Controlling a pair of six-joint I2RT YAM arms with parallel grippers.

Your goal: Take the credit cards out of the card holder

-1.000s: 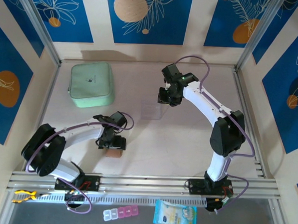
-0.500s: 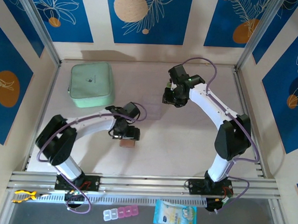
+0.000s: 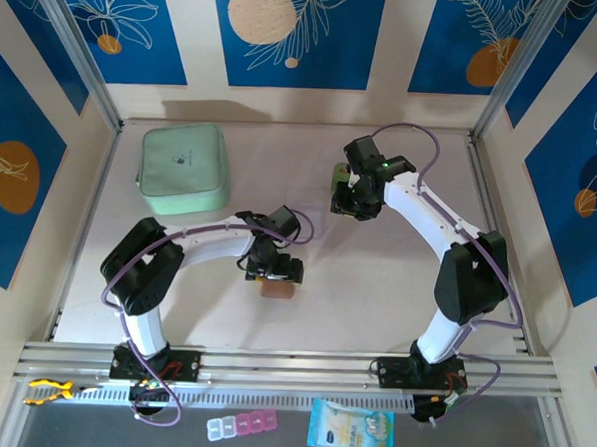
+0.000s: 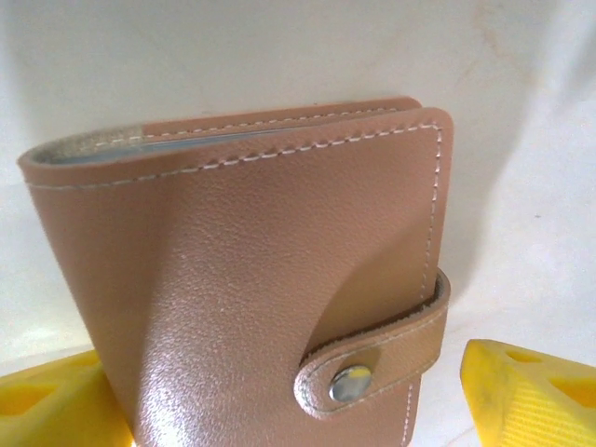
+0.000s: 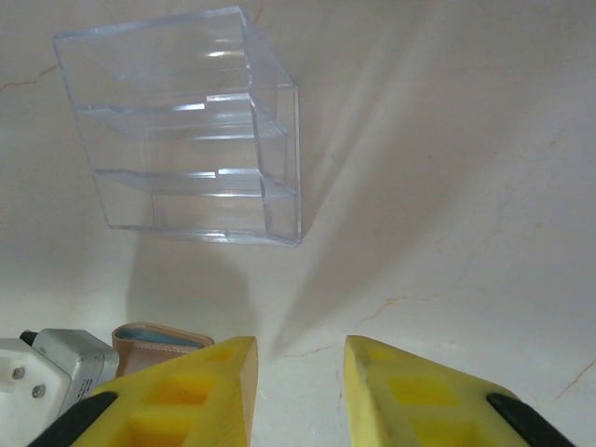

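The card holder (image 4: 251, 270) is a tan bifold, closed by a strap with a metal snap (image 4: 350, 383). It stands between the yellow fingers (image 4: 526, 391) of my left gripper (image 4: 279, 372), which is open; a strip of bare table shows beside the right finger. From above, the holder (image 3: 278, 289) sits just in front of the left gripper (image 3: 274, 270), mid-table. The credit cards are hidden inside the closed holder. My right gripper (image 5: 298, 354) hovers over bare table, open by a narrow gap with nothing in it. It sits further back and to the right (image 3: 348, 199). A corner of the holder (image 5: 158, 340) shows at that view's lower left.
A clear plastic box (image 5: 186, 130) lies on the table ahead of the right gripper. A mint-green zip case (image 3: 184, 167) sits at the back left. In front of the rail lie a blue snack packet (image 3: 351, 428), a pill box (image 3: 241, 424) and a yellow toy (image 3: 47, 389).
The left arm has swung right toward mid-table, bringing the card holder along, and its fingers have widened. The right gripper has drifted slightly right.
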